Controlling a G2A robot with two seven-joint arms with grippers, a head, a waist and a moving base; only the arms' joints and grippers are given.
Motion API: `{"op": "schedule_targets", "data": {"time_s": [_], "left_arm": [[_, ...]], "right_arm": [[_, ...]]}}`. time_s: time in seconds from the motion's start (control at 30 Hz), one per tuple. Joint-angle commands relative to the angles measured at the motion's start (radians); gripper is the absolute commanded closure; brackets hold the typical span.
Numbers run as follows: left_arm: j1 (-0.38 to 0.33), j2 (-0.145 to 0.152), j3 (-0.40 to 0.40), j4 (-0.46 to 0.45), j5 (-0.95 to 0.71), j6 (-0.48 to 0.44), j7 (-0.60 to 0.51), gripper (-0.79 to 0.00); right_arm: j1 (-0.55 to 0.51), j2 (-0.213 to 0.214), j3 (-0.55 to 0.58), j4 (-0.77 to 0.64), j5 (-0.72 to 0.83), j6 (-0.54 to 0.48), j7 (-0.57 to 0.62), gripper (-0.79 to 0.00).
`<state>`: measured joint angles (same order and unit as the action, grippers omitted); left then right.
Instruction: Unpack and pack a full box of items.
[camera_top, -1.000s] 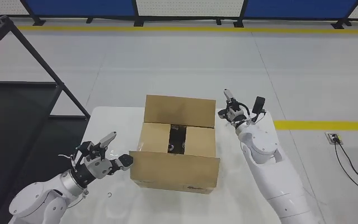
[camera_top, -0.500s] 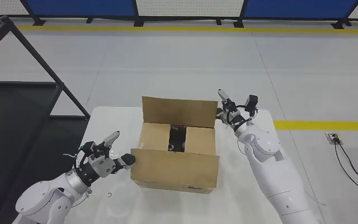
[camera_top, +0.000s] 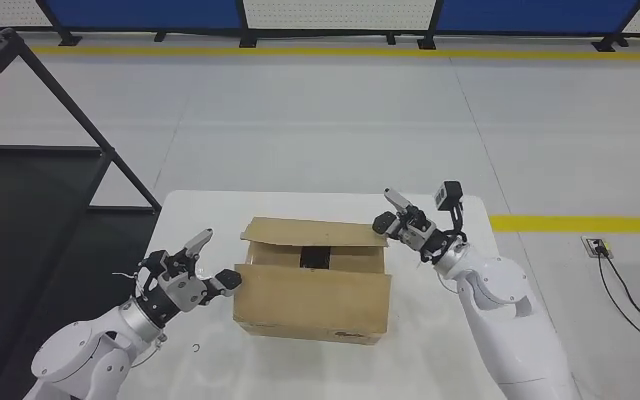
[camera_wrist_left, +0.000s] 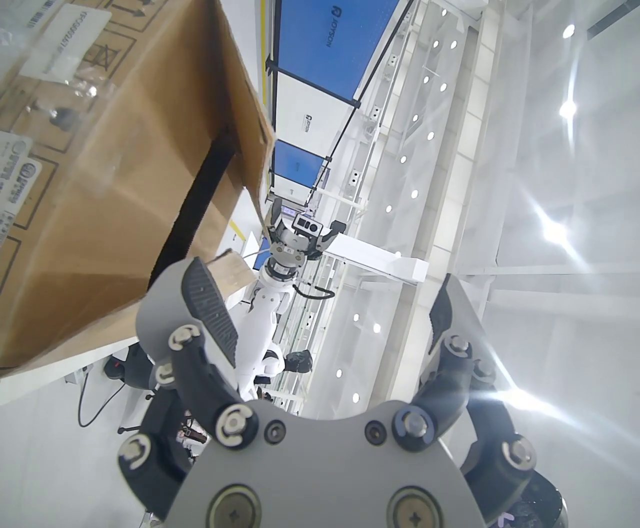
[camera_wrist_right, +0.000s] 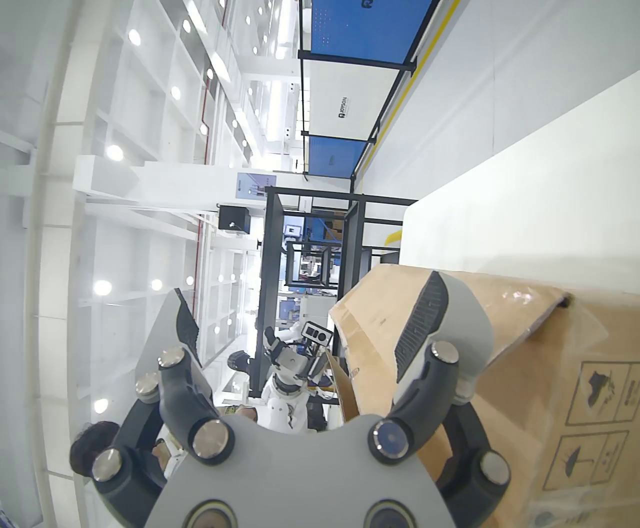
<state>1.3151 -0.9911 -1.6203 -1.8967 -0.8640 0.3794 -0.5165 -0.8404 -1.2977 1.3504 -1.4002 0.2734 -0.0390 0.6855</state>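
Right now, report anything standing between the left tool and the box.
Nothing visible does. The left tool, open, sits close beside the box's left end, with its near finger right at the box's edge. The right tool is at the far flap, across the box.

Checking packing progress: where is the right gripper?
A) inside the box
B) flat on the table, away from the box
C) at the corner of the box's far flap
C: the open right gripper sits at a corner of the far flap of the box.
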Motion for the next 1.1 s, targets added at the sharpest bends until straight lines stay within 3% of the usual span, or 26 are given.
{"op": "schedule_targets", "data": {"time_s": [0.0,0.33,0.83,1.07], "left_arm": [[-0.001,-0.001,0.003,-0.001,-0.001,-0.001,0.008,-0.785],[-0.009,-0.008,0.018,0.002,-0.018,0.001,0.073,-0.785],[-0.009,-0.008,0.018,0.002,-0.018,0.001,0.073,-0.785],[-0.009,-0.02,0.037,0.0,-0.031,-0.039,0.226,-0.785]], "right_arm": [[-0.019,0.004,0.005,-0.028,-0.012,0.002,0.006,-0.785],[-0.08,0.019,0.013,-0.123,-0.038,0.027,0.069,-0.785],[-0.077,0.027,-0.009,-0.133,-0.021,0.077,0.076,-0.785],[-0.077,0.031,-0.014,-0.147,-0.022,0.092,0.074,-0.785]]}}
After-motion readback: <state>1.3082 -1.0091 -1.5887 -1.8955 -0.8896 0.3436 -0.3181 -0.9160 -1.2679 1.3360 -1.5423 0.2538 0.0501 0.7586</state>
